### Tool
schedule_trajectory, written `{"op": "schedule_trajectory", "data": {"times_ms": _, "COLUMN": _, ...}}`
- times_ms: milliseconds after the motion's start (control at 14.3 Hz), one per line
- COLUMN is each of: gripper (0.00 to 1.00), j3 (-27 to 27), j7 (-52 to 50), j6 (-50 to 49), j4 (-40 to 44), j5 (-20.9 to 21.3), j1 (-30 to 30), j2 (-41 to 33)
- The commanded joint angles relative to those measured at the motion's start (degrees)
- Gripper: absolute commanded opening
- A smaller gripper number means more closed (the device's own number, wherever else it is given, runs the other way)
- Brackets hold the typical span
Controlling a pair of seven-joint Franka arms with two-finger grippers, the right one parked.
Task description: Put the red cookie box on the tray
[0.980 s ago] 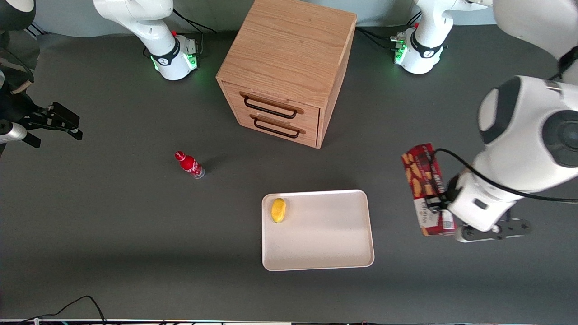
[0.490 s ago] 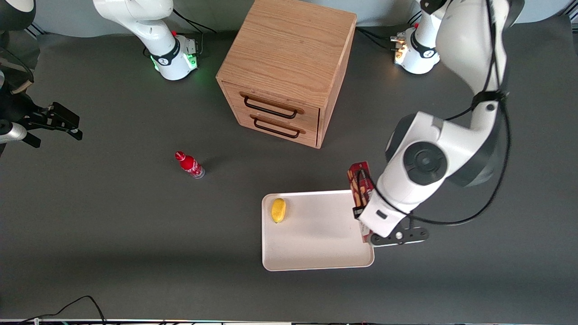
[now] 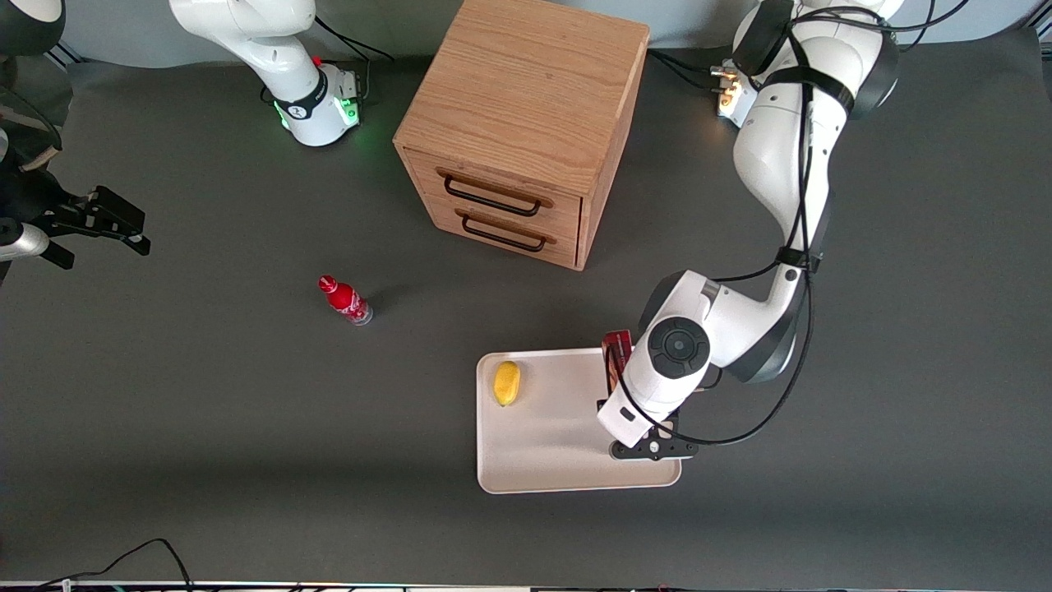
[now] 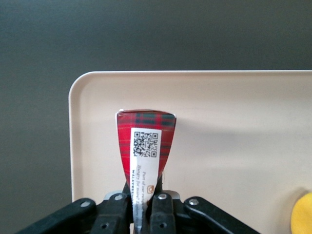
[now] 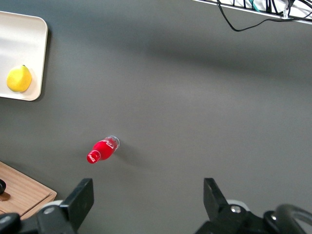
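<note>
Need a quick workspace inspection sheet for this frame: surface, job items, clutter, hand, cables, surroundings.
Surface: dark grey table, no spills seen.
Job's things: red cookie box held on edge over the tray, near the rim toward the working arm's end; whether it touches the tray cannot be told.
Clutter: yellow fruit on the tray; red bottle standing on the table toward the parked arm's end; wooden drawer cabinet, both drawers closed.
Hand: hand above the tray, shut on the box.
Cables: black cable along the working arm; another cable at the table edge nearest the front camera.
Surroundings: parked arm on the left.
</note>
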Motion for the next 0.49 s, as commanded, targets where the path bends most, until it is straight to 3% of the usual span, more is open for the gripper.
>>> {"op": "schedule_trajectory", "data": {"times_ms": 0, "gripper": 0.00, "j3": 1.0, "j7": -1.3, "j6": 3.1, "j4": 0.7, "j5": 1.8, "j1": -1.1, "j2": 1.2}}
{"op": "schedule_trajectory", "data": {"times_ms": 420, "gripper": 0.00, "j3": 1.0, "j7": -1.4, "j6": 8.4, "j4": -2.0, "j5": 4.0, "j1": -1.0, "j2": 2.2}}
